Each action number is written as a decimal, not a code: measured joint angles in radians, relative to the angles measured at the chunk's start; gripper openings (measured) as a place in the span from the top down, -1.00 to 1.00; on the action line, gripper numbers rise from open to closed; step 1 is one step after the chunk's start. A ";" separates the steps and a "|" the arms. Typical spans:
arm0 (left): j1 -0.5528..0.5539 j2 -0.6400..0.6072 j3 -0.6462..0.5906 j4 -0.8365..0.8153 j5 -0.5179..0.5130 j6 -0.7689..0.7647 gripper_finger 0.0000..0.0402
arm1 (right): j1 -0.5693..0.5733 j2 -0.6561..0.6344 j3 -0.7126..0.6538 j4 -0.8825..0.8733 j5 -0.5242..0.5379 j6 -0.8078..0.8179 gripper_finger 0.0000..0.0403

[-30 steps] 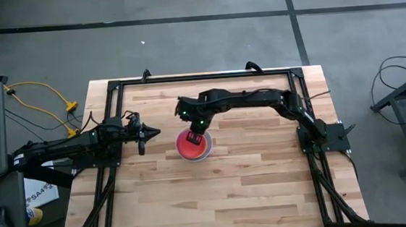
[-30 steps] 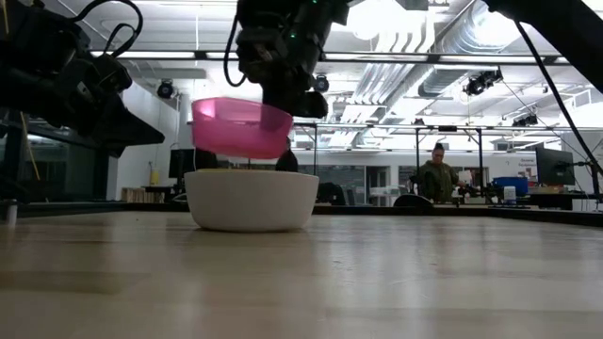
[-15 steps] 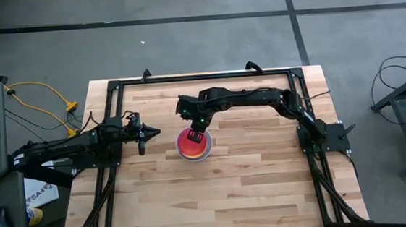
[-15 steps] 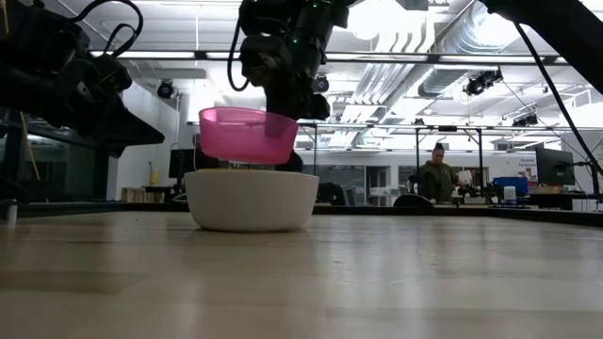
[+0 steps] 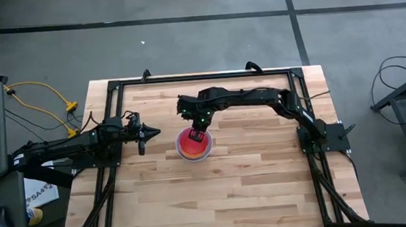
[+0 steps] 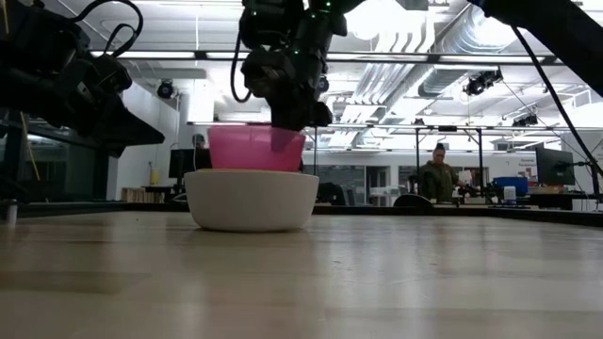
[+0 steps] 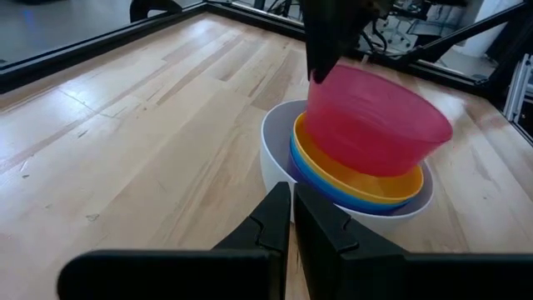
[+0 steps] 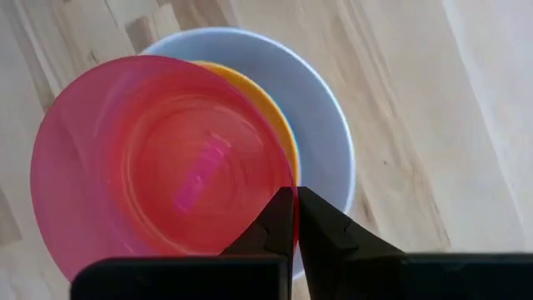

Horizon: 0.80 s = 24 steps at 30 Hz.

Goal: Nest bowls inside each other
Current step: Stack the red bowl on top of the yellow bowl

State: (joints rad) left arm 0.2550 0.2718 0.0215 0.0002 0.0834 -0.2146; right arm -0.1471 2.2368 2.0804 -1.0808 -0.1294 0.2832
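Note:
A red bowl (image 8: 158, 167) hangs over a white bowl (image 6: 250, 200) near the table's middle, its bottom sunk below the white rim (image 7: 271, 150). Inside the white bowl sit a blue bowl (image 7: 312, 179) and a yellow-orange bowl (image 7: 333, 171). My right gripper (image 5: 196, 134) stands above them, shut on the red bowl. My left gripper (image 5: 157, 131) waits shut toward the table's left, aimed at the stack, touching nothing. A purple bowl can be made out below the blue one. My right gripper pinches the red bowl's rim (image 8: 287, 179) on its far right side, one finger inside the bowl and one outside. The fingers come from above, pointing steeply down. The bowl hangs nearly level below them, its lower part inside the stack; whether it touches the yellow-orange bowl I cannot tell.
A black metal frame (image 5: 113, 84) runs along the table's far, left and right sides. Bare wood (image 5: 224, 199) lies between the stack and the near edge. A person (image 6: 438, 179) stands in the room far behind the table.
My right gripper has sunk a little with the red bowl. The bowl, which hung tilted and clear above the white bowl, has levelled out, and its bottom has dropped below the white rim into the stack.

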 joint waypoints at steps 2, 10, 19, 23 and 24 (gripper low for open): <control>0.000 0.000 0.000 0.000 0.000 0.000 0.90 | 0.000 0.007 0.001 0.007 -0.004 -0.003 0.98; 0.000 0.000 0.000 0.000 0.000 0.000 0.90 | -0.004 0.028 0.001 0.012 -0.010 -0.019 0.98; 0.000 0.000 0.000 0.000 0.000 0.000 0.90 | 0.000 0.031 0.002 0.032 -0.036 -0.024 0.98; 0.000 0.000 0.000 0.000 0.000 0.000 0.90 | 0.003 0.031 0.002 0.034 -0.036 -0.026 0.98; 0.000 0.000 0.000 0.000 0.000 0.000 0.90 | 0.003 0.031 0.002 0.034 -0.036 -0.026 0.98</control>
State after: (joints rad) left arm 0.2550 0.2718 0.0214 0.0002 0.0837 -0.2142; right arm -0.1436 2.2681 2.0823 -1.0472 -0.1654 0.2569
